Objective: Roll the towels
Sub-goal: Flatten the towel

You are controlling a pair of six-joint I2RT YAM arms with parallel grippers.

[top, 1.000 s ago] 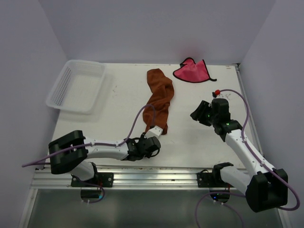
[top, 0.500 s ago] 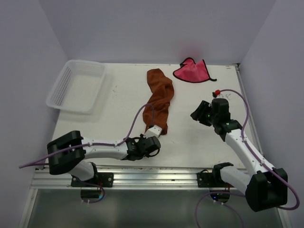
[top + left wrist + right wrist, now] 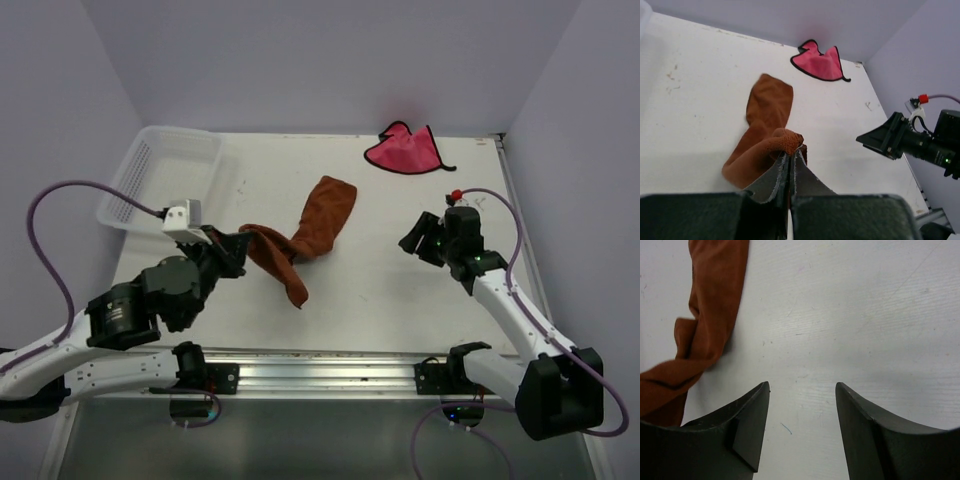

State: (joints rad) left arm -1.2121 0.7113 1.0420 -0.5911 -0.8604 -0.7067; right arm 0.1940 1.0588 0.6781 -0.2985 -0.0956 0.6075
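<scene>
Left to right: my left gripper [image 3: 238,245] is clamped on one end of the rust-brown towel [image 3: 318,220] and holds it raised, the far end lying flat on the table [image 3: 385,290], unrolled; the pink towel [image 3: 403,150] lies at the far edge, apparently spread and untouched; my right gripper [image 3: 802,390] hovers empty, jaws apart; I judge neither towel rolled yet.

Soft, even light from above is falling on the white table [image 3: 420,300], casting only faint shadows. The pink towel [image 3: 402,152] is throwing no reddish tint onto the far wall [image 3: 400,105]. Near gripper fingers [image 3: 735,435] are blurring slightly in both wrist views.
</scene>
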